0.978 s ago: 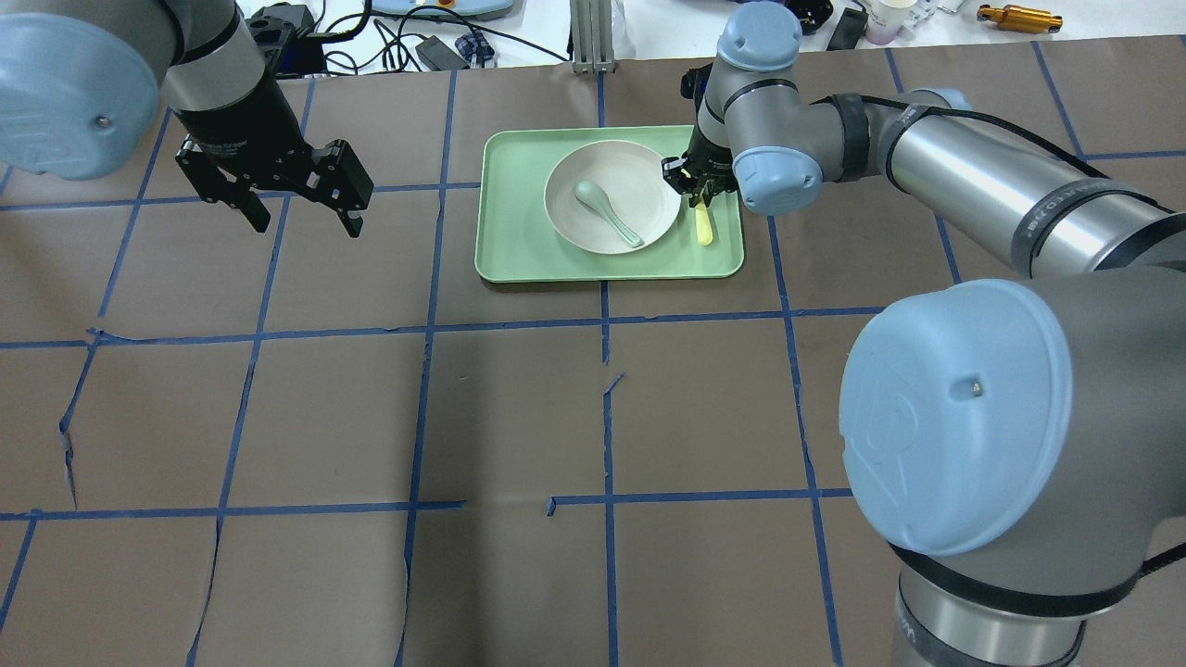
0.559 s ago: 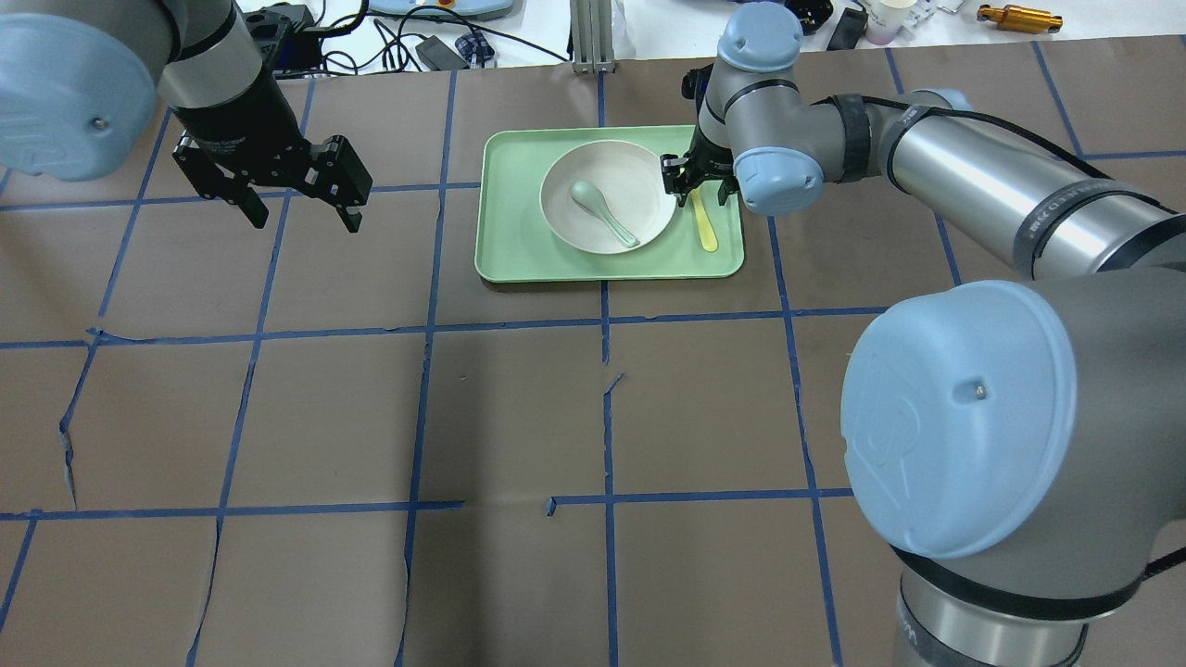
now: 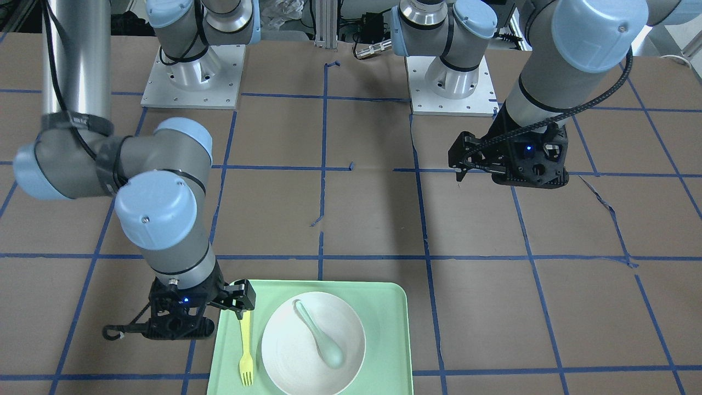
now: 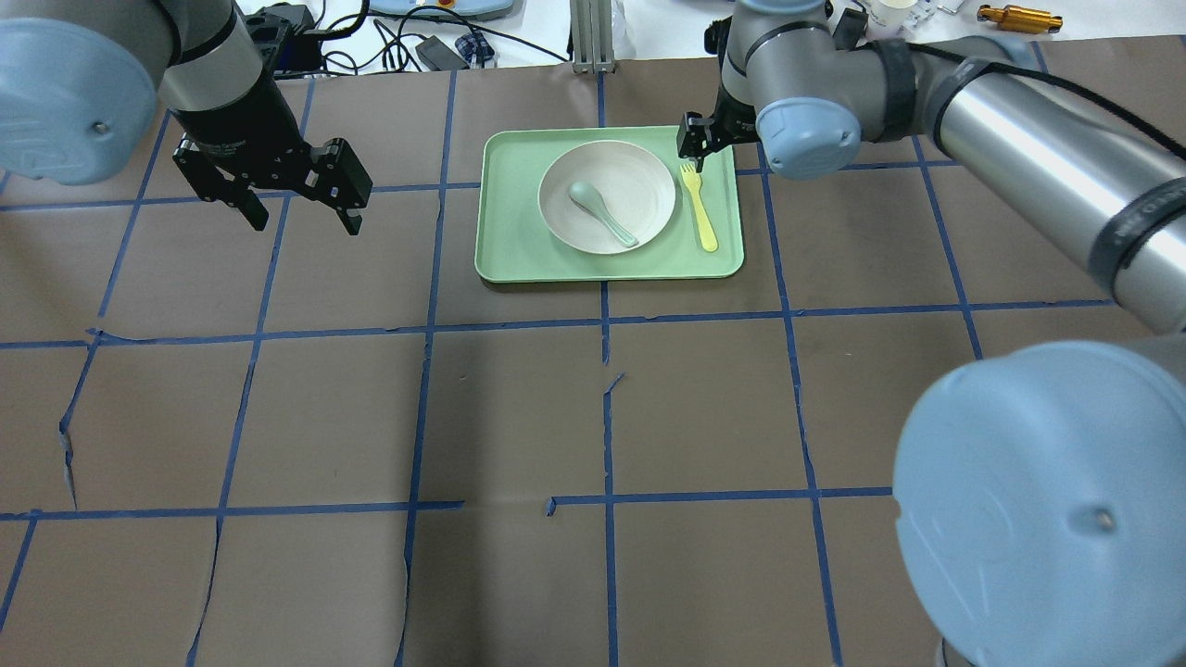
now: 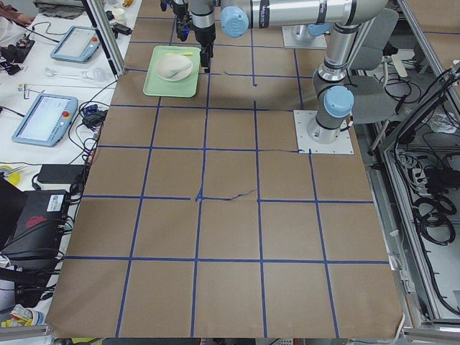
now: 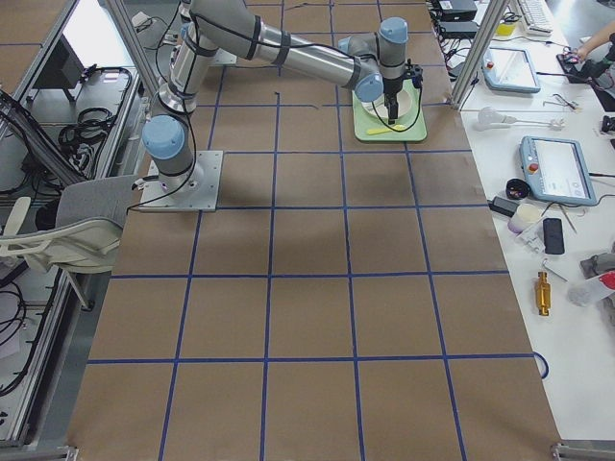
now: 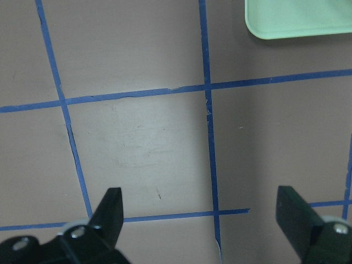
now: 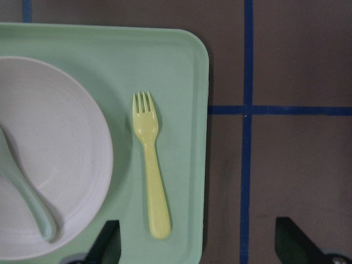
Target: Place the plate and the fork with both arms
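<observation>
The off-white plate (image 4: 639, 181) lies on a mint-green tray (image 4: 505, 232) at the far middle of the table, with a pale grey-green spoon (image 4: 602, 211) in it. The yellow fork (image 4: 700, 208) lies flat on the tray just right of the plate, tines pointing away from the robot. My right gripper (image 4: 706, 146) hovers open and empty above the fork. In the right wrist view the fork (image 8: 151, 165) lies free beside the plate (image 8: 60, 143). My left gripper (image 4: 304, 213) is open and empty over bare table, left of the tray.
The table is brown paper with a blue tape grid. Cables and devices (image 4: 435, 46) lie beyond the far edge, and a metal post (image 4: 588, 37) stands behind the tray. In the left wrist view only a tray corner (image 7: 297, 19) shows, at the top right.
My right gripper has opened, let go of the fork onto the tray, and pulled up and away toward the far edge. The plate has shifted slightly left. The left arm has barely moved.
</observation>
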Controlling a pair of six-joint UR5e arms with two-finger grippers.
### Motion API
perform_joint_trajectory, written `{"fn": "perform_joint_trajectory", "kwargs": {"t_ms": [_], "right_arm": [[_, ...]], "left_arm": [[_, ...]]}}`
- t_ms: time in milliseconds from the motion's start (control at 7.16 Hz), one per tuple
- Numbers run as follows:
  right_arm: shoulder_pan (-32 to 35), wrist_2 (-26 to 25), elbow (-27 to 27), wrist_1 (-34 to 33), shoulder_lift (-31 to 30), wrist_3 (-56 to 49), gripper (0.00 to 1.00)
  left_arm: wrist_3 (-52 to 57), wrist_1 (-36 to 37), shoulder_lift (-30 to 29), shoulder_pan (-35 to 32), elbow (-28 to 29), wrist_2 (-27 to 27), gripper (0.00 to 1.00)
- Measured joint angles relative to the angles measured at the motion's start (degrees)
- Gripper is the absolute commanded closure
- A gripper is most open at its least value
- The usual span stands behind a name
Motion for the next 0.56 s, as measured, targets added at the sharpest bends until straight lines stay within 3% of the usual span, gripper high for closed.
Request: {"fn": "perform_joint_trajectory", "kwargs": {"t_ms": [559], "right_arm": [[-0.3,0.5,1.1,17.0,-17.0,0.2,0.00]], "left_arm": [[0.0,1.6,0.8,0.0,-1.7,0.0,0.00]]}}
